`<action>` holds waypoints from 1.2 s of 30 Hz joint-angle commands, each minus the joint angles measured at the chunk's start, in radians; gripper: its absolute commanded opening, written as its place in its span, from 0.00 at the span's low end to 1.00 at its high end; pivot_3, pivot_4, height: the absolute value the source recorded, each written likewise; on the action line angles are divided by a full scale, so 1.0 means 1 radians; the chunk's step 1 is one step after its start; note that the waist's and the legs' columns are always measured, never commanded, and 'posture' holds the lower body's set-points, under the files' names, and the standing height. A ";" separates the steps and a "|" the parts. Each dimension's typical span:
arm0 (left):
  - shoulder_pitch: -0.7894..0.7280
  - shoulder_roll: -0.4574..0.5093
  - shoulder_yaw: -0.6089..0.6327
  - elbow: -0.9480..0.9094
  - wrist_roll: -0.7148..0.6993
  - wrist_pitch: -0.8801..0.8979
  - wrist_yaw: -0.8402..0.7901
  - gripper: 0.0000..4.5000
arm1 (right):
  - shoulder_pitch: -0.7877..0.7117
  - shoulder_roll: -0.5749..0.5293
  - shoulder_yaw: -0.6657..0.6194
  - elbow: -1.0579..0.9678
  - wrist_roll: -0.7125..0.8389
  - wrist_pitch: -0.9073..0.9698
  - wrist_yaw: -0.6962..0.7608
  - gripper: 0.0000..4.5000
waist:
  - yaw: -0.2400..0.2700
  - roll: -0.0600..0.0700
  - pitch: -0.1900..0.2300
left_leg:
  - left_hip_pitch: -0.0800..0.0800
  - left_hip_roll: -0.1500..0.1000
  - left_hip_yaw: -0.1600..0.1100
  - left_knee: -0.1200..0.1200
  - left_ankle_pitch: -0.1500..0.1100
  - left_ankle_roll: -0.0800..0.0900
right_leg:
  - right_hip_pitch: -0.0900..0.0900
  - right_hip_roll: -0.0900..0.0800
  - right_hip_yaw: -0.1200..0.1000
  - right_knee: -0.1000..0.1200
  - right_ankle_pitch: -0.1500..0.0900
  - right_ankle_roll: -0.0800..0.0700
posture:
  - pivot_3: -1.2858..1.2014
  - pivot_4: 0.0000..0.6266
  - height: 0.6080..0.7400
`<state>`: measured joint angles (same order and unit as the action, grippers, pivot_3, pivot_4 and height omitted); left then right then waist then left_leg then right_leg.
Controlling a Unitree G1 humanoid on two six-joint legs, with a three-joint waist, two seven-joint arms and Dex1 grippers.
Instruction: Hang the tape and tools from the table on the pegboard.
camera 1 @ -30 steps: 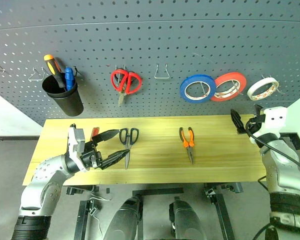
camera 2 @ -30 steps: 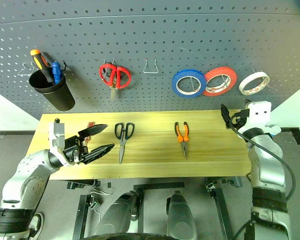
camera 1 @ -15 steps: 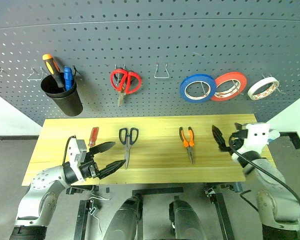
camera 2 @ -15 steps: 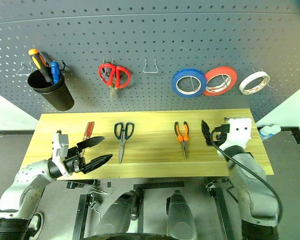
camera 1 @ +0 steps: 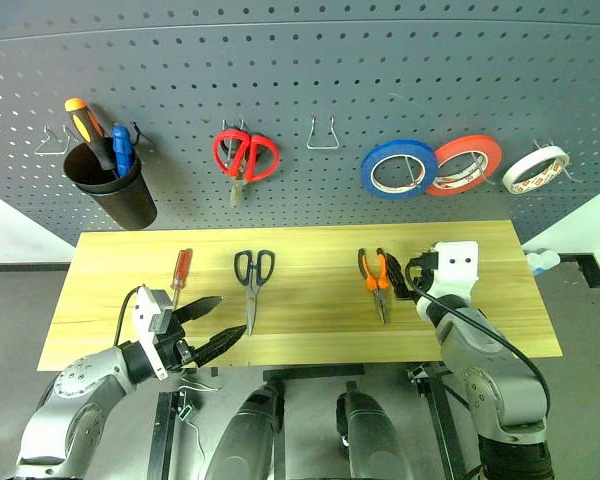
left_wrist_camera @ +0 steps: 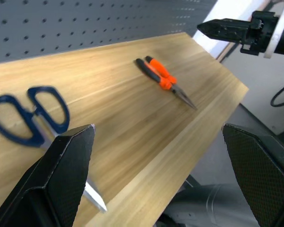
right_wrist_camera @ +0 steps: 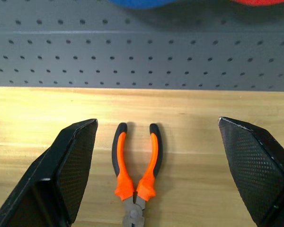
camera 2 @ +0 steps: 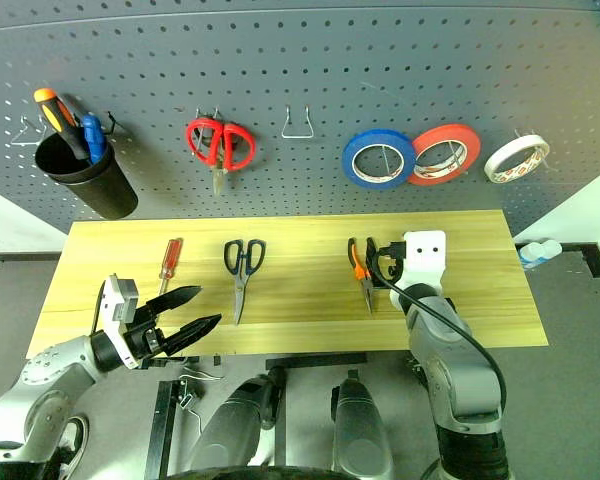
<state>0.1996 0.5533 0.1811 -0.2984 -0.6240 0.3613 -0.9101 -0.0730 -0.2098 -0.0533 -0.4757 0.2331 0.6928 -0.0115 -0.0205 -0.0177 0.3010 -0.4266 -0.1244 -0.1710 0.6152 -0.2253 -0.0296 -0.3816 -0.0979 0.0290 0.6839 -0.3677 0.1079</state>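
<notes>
On the table (camera 1: 300, 318), pliers (right_wrist_camera: 135, 175) lie between right end effector (right_wrist_camera: 161, 170) fingers, seemingly untouched.

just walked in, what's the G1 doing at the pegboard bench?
It is hanging items on the pegboard. The whitish tape already hangs at the far right. The right gripper, open and empty, is lined up at the pliers on the table. The left gripper, also open, hovers near the front edge. The dark-handled scissors and red-handled screwdriver lie untouched.
</notes>
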 commanded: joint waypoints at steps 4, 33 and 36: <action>0.037 0.011 0.030 -0.085 -0.040 0.040 0.024 1.00 | -0.054 0.040 0.053 0.060 -0.052 0.036 -0.019 0.95 | 0.000 0.000 0.011 | 0.000 0.000 0.000 0.000 0.000 0.000 | -0.001 0.000 0.000 0.000 0.000 0.000 | 0.53 0.62 0.81; 0.199 -0.003 0.045 -0.209 -0.077 0.068 0.074 1.00 | -0.233 0.043 0.099 0.283 -0.113 0.173 0.056 0.95 | -0.004 -0.002 0.053 | -0.007 0.001 0.003 -0.002 0.000 0.000 | -0.010 -0.001 0.000 0.000 0.000 0.000 | 0.52 0.69 0.81; 0.216 -0.001 0.050 -0.222 -0.083 0.070 0.079 1.00 | -0.243 0.032 0.096 0.300 -0.119 0.168 0.067 0.95 | -0.003 -0.003 0.060 | -0.007 0.001 0.003 -0.002 0.000 0.000 | -0.010 -0.001 0.000 0.000 0.000 0.000 | 0.52 0.69 0.81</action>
<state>0.3911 0.5533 0.2136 -0.4820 -0.6881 0.4301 -0.8327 -0.3167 -0.1739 0.0469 -0.1699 0.1217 0.8759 0.0472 -0.0232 -0.0205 0.3608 -0.4343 -0.1236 -0.1681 0.6135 -0.2252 -0.0298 -0.3916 -0.0986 0.0290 0.6842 -0.3675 0.1076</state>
